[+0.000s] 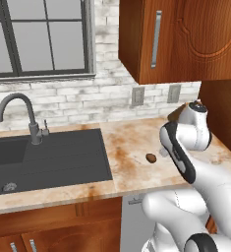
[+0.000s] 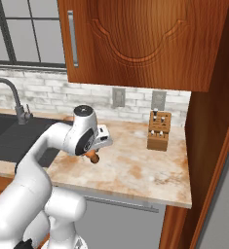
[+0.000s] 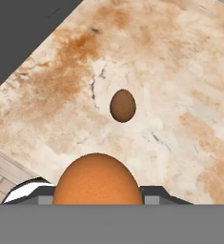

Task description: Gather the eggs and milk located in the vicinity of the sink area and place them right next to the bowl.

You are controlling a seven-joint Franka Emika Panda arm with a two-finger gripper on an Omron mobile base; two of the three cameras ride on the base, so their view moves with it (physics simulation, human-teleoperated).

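Orange-brown egg (image 3: 98, 179) clamped between end effector (image 3: 98, 193) jaws, held above marbled tabletop (image 3: 180, 86). Dark brown egg (image 3: 122, 105) lies on tabletop below, right of sink (image 1: 53, 155), apart from held egg.

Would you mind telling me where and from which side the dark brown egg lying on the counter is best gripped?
Probably from straight above, pinching the dark brown egg across its narrow middle. It lies on its side on the bare counter, nothing crowding it, so the long curved flanks are open. The pincer already holds the orange-brown egg, which must be set down first.
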